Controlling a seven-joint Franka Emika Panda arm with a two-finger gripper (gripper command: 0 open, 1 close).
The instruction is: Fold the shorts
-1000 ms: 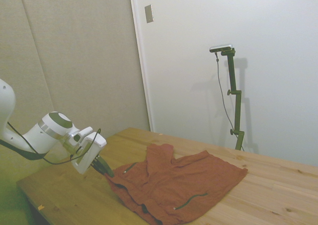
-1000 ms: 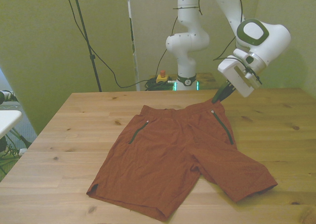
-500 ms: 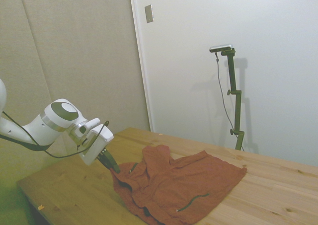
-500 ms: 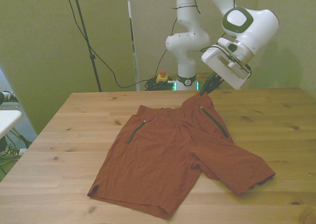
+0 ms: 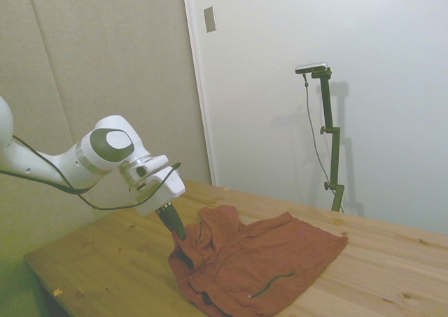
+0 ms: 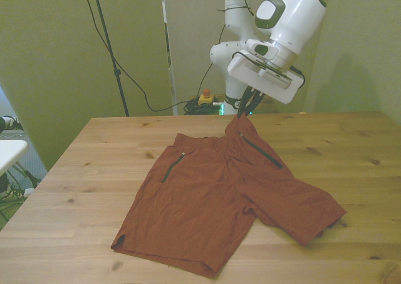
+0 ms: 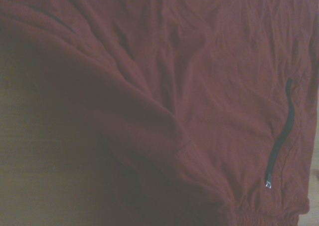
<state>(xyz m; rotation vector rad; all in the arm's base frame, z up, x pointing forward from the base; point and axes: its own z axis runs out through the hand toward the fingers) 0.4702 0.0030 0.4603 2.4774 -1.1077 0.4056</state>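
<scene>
The shorts [image 6: 213, 202] lie on the table [image 6: 351, 146], one waistband corner lifted by the end effector [image 6: 241, 113].

A lab: robot arm [image 6: 241, 46] at a bare wooden table [image 6: 351, 146], cables [image 6: 135, 86] trailing behind.

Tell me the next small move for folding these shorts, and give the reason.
Probably carry the pinched corner further across toward the front view's left. The gripper is shut on the waistband corner of the shorts and holds it lifted off the table, but the leg on the front view's right lies flat, not folded over.
</scene>
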